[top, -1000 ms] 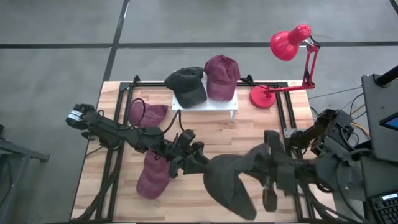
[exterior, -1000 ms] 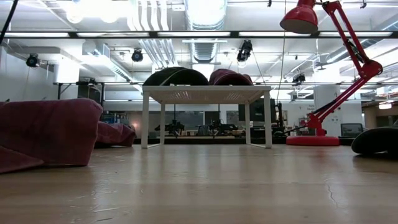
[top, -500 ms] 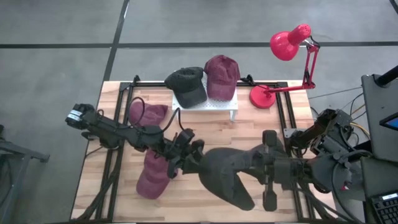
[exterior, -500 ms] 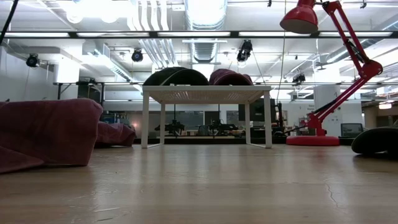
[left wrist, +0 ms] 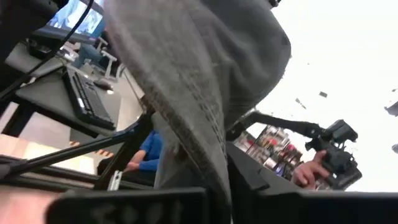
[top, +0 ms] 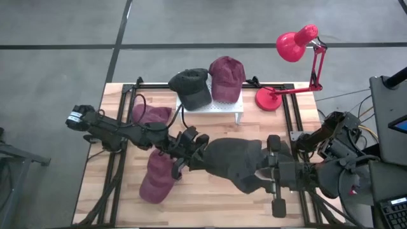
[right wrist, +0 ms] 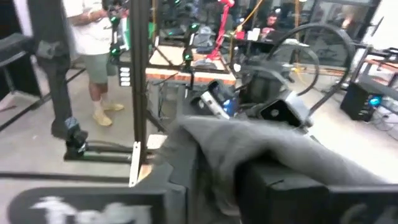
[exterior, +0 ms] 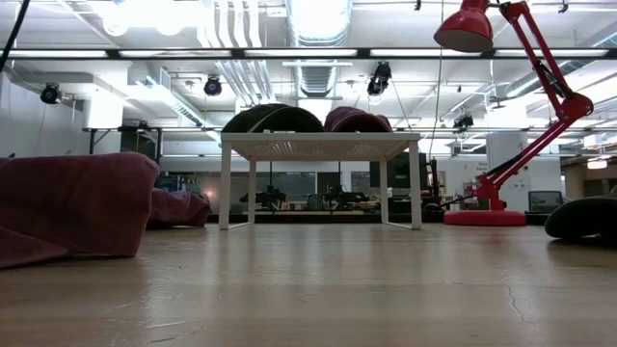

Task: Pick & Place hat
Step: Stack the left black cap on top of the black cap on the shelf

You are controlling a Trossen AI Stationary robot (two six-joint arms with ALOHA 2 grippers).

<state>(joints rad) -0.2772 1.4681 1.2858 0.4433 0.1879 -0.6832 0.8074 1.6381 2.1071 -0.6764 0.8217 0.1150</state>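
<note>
Dark grey hat [top: 232, 162] hangs between left claw [top: 194, 152] and right claw [top: 267, 166].

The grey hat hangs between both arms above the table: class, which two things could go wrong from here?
1. The grey hat is stretched between the left gripper and the right gripper. If either arm pulls away, the fabric may slip free and drop.
2. A maroon hat lies just beside the left gripper; a low swing could drag it across the table.
</note>
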